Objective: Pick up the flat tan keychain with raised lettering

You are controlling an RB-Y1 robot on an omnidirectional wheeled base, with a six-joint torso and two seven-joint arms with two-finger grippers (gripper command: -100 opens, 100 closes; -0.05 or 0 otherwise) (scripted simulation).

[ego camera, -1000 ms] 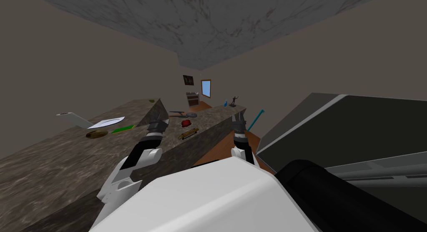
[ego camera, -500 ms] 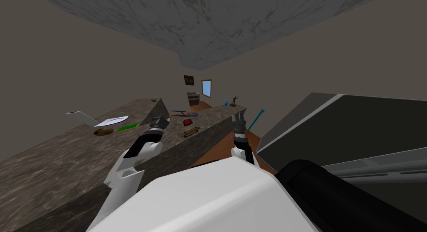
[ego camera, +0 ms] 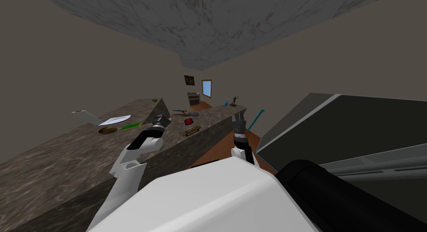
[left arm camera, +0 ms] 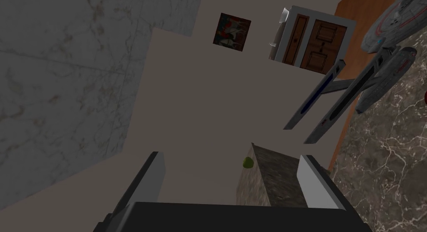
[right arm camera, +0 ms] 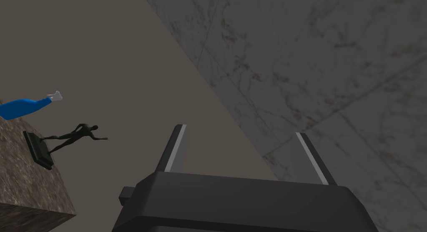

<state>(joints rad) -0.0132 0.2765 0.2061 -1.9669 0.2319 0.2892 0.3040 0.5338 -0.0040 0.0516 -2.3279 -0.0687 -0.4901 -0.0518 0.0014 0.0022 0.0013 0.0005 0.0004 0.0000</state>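
The flat tan bar-shaped keychain (ego camera: 191, 131) is lying on the dark marbled stone worktop (ego camera: 213, 115), just beside the small red object (ego camera: 188, 121). The left gripper (ego camera: 160, 118) hovers near that red object, its 2 fingers spread wide and holding nothing. The right gripper (ego camera: 238, 116) is the same, well apart from it.

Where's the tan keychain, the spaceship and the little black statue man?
tan keychain (ego camera: 191, 130): head view, middle of its flat body.
spaceship (left arm camera: 394, 18): left wrist view, on its round saucer.
black statue (right arm camera: 79, 132): right wrist view, on its torso.
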